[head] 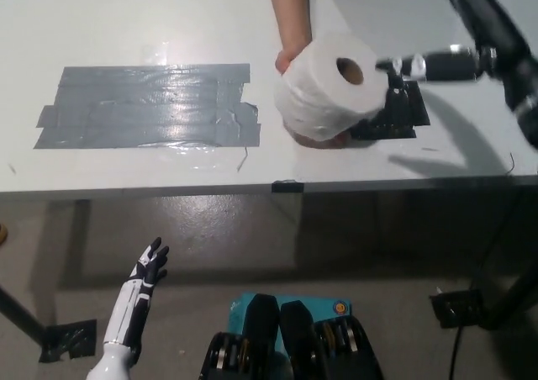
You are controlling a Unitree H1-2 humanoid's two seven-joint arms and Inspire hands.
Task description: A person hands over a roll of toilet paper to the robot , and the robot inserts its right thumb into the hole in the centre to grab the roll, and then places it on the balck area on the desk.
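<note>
Below the desk's front edge at lower left, the white left hand (145, 272) hangs with fingers spread, holding nothing. On the glossy white desk (126, 27), a wide rectangle of overlapping grey tape strips (147, 107) shines under the light. Further right, a person's hand (294, 56) holds up a soft white toilet paper roll (326, 87), its cardboard hole facing the camera, partly covering the black taped area (399, 111). At upper right, the black right hand (471, 39) reaches in, fingers apart and grasping nothing, one fingertip (388, 65) just beside the roll.
</note>
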